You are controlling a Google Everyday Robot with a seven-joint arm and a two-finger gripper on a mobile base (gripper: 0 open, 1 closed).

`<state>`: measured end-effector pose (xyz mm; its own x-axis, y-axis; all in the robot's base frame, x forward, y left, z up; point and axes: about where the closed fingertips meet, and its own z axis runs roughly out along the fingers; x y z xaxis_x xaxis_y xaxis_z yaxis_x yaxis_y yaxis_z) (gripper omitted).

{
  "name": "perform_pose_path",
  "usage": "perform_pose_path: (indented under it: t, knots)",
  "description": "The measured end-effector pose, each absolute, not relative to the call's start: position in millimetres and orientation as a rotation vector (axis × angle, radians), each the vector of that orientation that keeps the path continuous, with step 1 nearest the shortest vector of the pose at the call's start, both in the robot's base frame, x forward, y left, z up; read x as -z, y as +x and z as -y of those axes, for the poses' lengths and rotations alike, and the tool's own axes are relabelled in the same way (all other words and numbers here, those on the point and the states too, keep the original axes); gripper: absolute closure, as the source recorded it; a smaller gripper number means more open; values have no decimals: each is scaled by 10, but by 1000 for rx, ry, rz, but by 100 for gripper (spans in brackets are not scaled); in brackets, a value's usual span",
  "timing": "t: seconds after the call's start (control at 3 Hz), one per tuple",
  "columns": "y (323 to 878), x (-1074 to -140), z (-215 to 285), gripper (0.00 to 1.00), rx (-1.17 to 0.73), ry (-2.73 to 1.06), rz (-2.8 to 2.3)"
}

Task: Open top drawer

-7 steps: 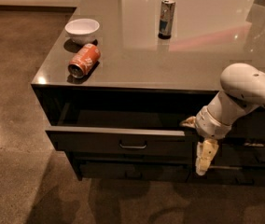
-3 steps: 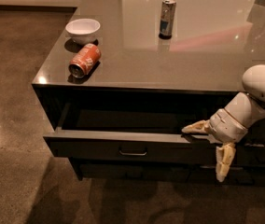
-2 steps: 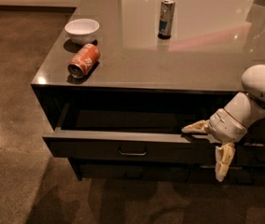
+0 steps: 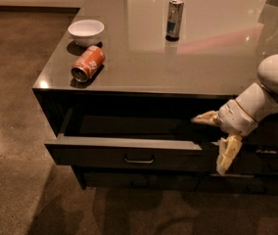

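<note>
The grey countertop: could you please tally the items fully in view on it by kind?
Cans: 2 (orange can lying on its side, silver-blue can upright)
Bowls: 1 (white round bowl)
Total: 3
The gripper, fingers open, is at the open dark top drawer's right end.

Dim, warm brownish light overall. Glossy surface (image 4: 212, 58) carries pale rectangular glare at 12 o'clock and a pinkish streak toward 2 o'clock. White bowl (image 4: 86, 32) and orange can (image 4: 87, 62) cast short dark shadows at 10 o'clock. Inside of top drawer (image 4: 124, 151) nearly black under overhang. Pale hand (image 4: 208, 145) at 4 o'clock, brightest item, fingers spread apart. Mottled floor (image 4: 16, 82), faint sheen at 9 o'clock.
</note>
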<state>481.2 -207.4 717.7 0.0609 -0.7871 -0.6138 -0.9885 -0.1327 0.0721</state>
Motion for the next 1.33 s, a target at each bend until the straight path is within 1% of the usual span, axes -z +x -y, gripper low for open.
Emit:
perform_pose_path:
  t: [0.33,0.67,1.0,1.33]
  knots:
    - [4991,-7193,2077,18,-699,-1912,-1824]
    - [5138,-7217,2060,41,-644,-1857,-1843]
    - [5304,-7212,2067,72,-602,-1788,-1852]
    - [5397,-7144,2112,96,-588,-1728,-1861]
